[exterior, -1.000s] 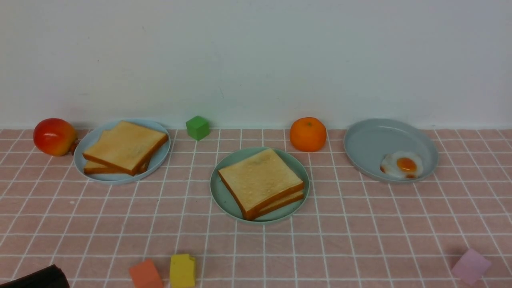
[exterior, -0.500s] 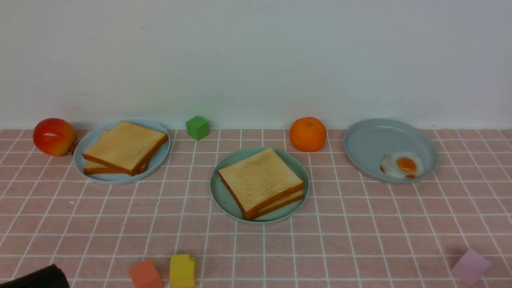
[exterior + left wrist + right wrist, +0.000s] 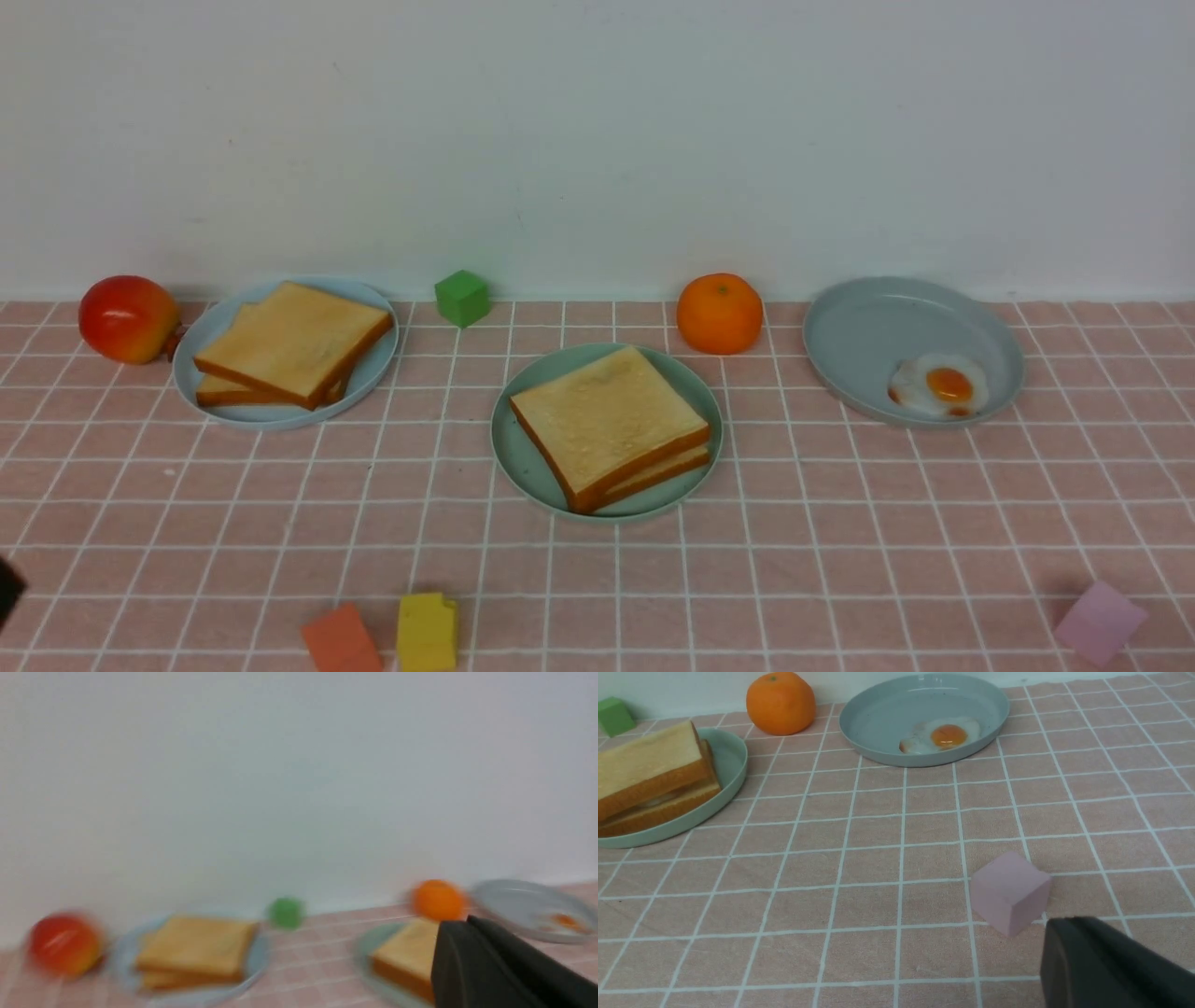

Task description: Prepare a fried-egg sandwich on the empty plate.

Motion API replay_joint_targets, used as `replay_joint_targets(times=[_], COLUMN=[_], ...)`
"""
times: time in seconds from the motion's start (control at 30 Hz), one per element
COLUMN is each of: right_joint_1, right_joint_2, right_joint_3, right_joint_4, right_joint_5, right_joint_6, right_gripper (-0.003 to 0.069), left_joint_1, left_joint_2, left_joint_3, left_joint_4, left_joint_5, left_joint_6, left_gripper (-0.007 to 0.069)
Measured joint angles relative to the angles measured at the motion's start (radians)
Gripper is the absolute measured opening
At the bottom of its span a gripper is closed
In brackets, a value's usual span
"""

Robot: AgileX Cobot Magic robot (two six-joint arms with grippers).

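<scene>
The mint-green plate [image 3: 509, 457] sits mid-table and holds two stacked toast slices [image 3: 607, 415]. In the right wrist view [image 3: 649, 765] a pale sliver shows between them; I cannot tell what it is. A fried egg [image 3: 938, 385] lies on the grey-blue plate [image 3: 878, 327] at the back right. My left gripper [image 3: 467, 921] is shut and empty, well short of the plates; only a dark bit of it shows at the front view's left edge [image 3: 7, 588]. My right gripper [image 3: 1064, 924] is shut and empty, just short of a pink cube [image 3: 1011, 891].
A pale blue plate [image 3: 378, 369] with two more toast slices [image 3: 289, 341] stands at the back left, beside an apple [image 3: 126, 317]. There are also a green cube [image 3: 461, 297], an orange [image 3: 719, 313], and orange-red [image 3: 341, 639] and yellow [image 3: 427, 630] blocks near the front.
The dark part of my left gripper has left the bottom-left corner and now only grazes the left edge, higher up. Nothing on the table has moved.
</scene>
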Motion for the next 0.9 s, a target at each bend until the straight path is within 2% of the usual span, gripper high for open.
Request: replay_joint_targets(times=[0.13,0.23,0.37,0.9], right_joint_1=[0.000,0.000,0.000,0.000], right_joint_2=[0.000,0.000,0.000,0.000], right_joint_3=[0.000,0.000,0.000,0.000], right_joint_4=[0.000,0.000,-0.002,-0.002], right_joint_5=[0.000,0.000,0.000,0.000], right_joint_6=[0.000,0.000,0.000,0.000], right_gripper=[0.0011,0.0014,0.0017,0.0029], left_joint_1=[0.154,0.204,0.210,0.210], left_joint_2=[-0.006,-0.006,-0.006,-0.006], left_joint_3=[0.096,0.119,0.124,0.124], left_joint_4=[0.000,0.011,0.020,0.020], left_joint_5=[0.086,0.230,0.293,0.293], left_joint_6=[-0.089,-0.148,-0.157,-0.160], left_gripper=[-0.0013,-0.0013,-0.0013,-0.0013])
